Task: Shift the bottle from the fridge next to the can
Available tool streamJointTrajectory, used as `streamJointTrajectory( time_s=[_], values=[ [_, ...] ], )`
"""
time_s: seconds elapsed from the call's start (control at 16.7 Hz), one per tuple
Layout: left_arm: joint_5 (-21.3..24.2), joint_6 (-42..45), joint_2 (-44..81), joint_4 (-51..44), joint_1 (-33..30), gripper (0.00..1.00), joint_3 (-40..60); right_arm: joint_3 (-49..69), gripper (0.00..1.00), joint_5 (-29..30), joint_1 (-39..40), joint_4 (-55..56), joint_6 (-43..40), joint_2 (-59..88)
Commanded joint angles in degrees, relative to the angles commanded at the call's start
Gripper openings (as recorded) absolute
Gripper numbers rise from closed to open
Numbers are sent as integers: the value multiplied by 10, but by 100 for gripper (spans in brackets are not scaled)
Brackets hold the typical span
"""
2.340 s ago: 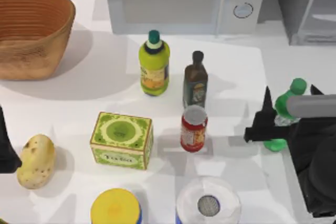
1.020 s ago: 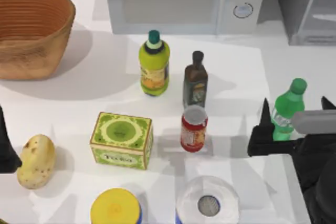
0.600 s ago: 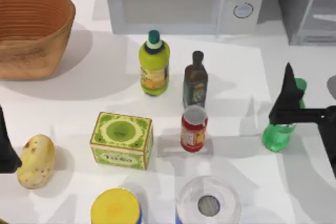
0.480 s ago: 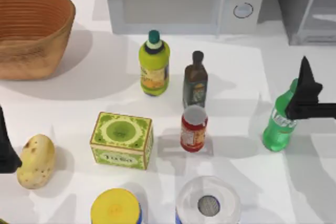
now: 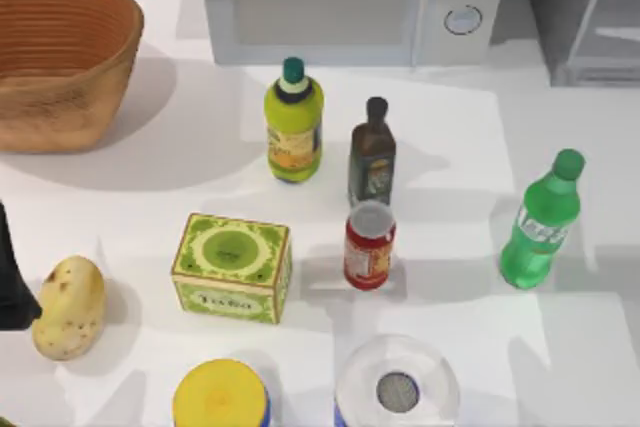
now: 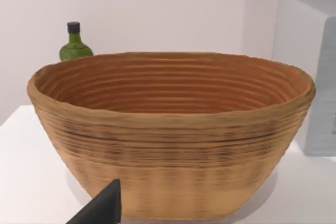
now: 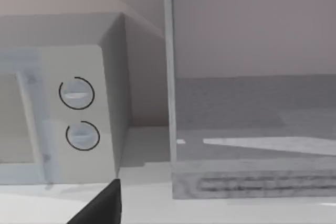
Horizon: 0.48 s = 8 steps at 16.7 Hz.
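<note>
The slim green bottle (image 5: 540, 225) stands upright and free on the table's right side. The red can (image 5: 369, 245) stands to its left, with a wide gap between them. The grey fridge (image 5: 585, 17) is at the far right corner, and its pale door edge and interior (image 7: 247, 129) face the right wrist camera. A dark fingertip (image 7: 104, 205) of my right gripper shows low in the right wrist view, open and holding nothing. My left gripper (image 5: 10, 282) sits parked at the table's left edge beside the potato, open.
The white microwave (image 5: 350, 2) stands at the back. A wicker basket (image 5: 60, 57) is at the back left. A yellow-green bottle (image 5: 294, 127), brown bottle (image 5: 372, 157), green box (image 5: 232, 267), potato (image 5: 68, 307), yellow-lidded tub (image 5: 220, 397) and paper roll (image 5: 397, 387) crowd the middle and front.
My right gripper let go of the bottle and drew back to the right, out of the top view. The bottle now stands alone and upright. The left arm has not moved.
</note>
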Motion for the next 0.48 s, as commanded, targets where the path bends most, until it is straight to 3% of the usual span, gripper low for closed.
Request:
streamJointTrajectory(
  time_s=[0.48],
  values=[
    [0,0,0,0,0,100,0,-45,100,-121,-124,-185,-24,-233]
  ],
)
